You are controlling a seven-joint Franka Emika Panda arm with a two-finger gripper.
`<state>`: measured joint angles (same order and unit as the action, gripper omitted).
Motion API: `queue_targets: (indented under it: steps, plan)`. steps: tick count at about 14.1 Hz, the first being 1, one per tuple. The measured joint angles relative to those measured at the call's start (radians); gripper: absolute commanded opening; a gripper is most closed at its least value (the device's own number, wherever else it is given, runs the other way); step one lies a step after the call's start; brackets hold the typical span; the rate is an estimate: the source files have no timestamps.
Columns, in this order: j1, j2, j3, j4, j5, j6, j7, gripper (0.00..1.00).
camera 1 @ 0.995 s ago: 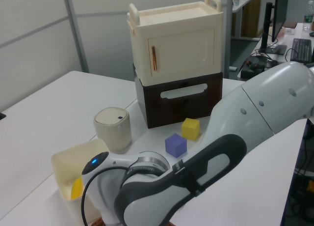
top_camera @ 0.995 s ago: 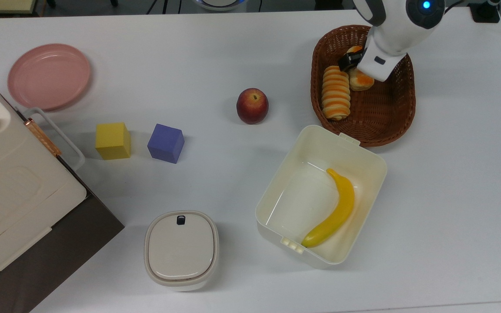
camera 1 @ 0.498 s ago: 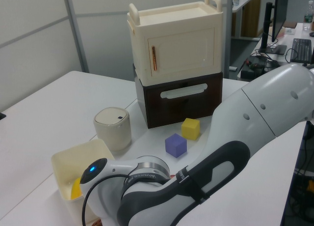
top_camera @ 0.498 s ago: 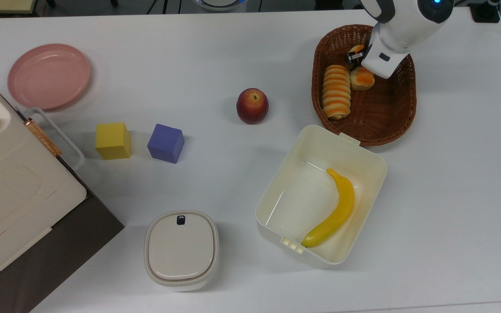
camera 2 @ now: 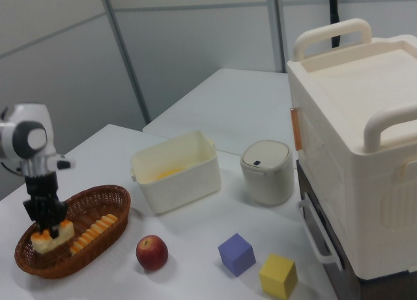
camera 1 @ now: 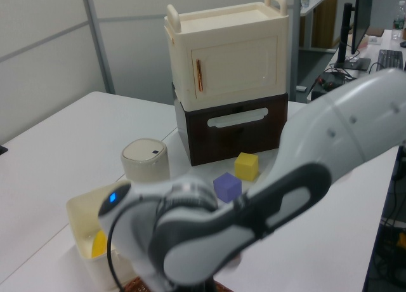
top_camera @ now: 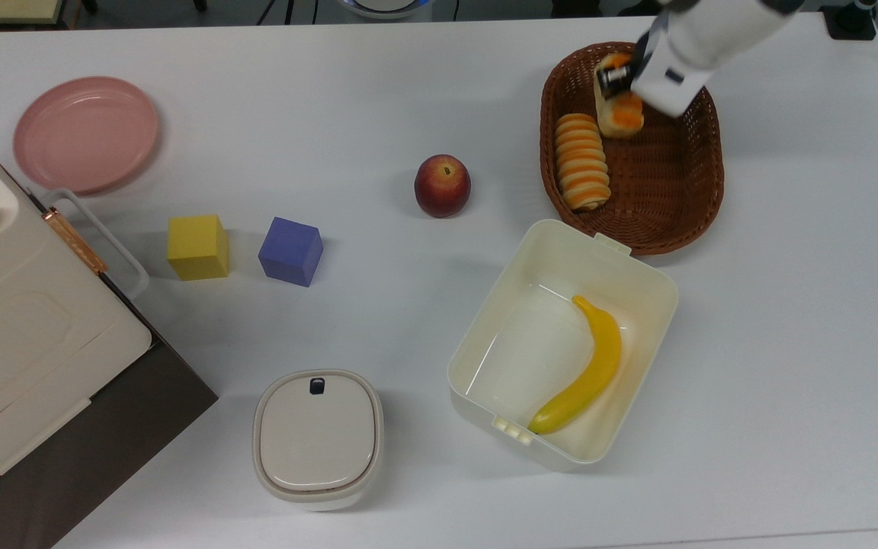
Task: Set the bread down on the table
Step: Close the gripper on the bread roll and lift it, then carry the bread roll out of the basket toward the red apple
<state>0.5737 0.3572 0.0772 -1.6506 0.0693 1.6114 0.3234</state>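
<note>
The bread, a short pale roll with orange-brown patches, hangs above the floor of the brown wicker basket at the top view's upper right. My gripper is shut on its upper end. In the right view the gripper points down at the far left, with the bread held tilted just over the basket. A longer striped roll lies in the basket beside it. The white table spreads under everything.
A red apple sits left of the basket. A cream bin holding a banana stands in front of it. Purple cube, yellow cube, pink plate, lidded canister and a cabinet lie further to the top view's left.
The gripper has risen with the bread, which lay on the basket floor beside the striped roll before. The basket and striped roll shifted slightly toward the top view's left.
</note>
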Motion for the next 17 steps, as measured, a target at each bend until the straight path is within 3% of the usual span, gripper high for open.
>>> queue_targets:
  steps: [5, 12, 15, 16, 17]
  plan:
    - [-0.102, -0.146, -0.007, 0.02, -0.023, -0.123, -0.023, 0.36]
    - [-0.379, -0.147, -0.013, 0.016, -0.125, -0.124, -0.225, 0.44]
    - [-0.467, -0.147, -0.015, 0.018, -0.159, -0.111, -0.28, 0.67]
    - [-0.487, -0.147, -0.015, 0.019, -0.163, -0.099, -0.284, 0.88]
    - [-0.506, -0.147, -0.015, 0.019, -0.172, -0.086, -0.287, 1.0]
